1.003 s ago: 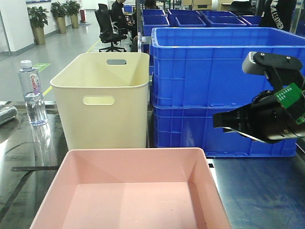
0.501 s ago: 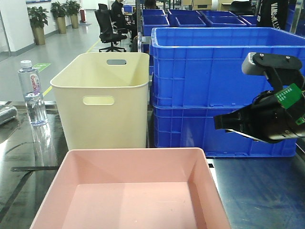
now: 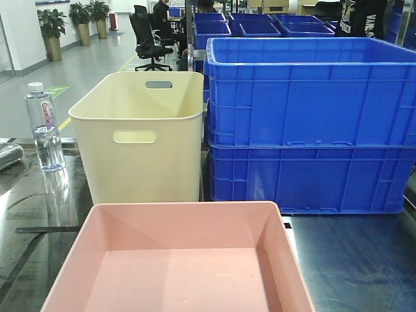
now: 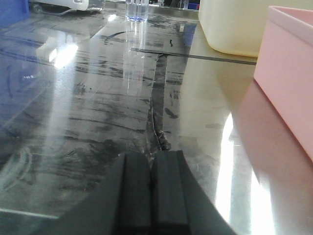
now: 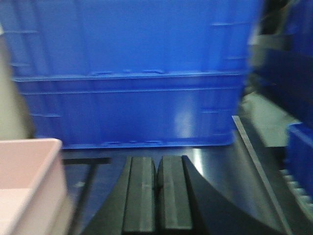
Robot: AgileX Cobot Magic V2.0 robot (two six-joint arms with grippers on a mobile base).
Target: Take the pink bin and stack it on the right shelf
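The pink bin (image 3: 182, 208) sits empty at the near edge of the front view, on the dark glossy surface of the table. Neither gripper shows in that view. In the left wrist view my left gripper (image 4: 150, 157) is shut and empty, low over the reflective surface, with the pink bin's wall (image 4: 288, 73) apart to its right. The right wrist view is blurred. There my right gripper (image 5: 157, 162) is shut on nothing, and a pink bin corner (image 5: 24, 181) lies to its lower left.
A tall cream bin (image 3: 140, 136) with handle slots stands just behind the pink bin. Two stacked blue crates (image 3: 305, 123) fill the back right. A water bottle (image 3: 44, 127) stands at the left. More blue crates (image 5: 298, 147) line the right side.
My right arm, seen at the right of the front view before, has left that view. The bins, the crates and the bottle have not moved.
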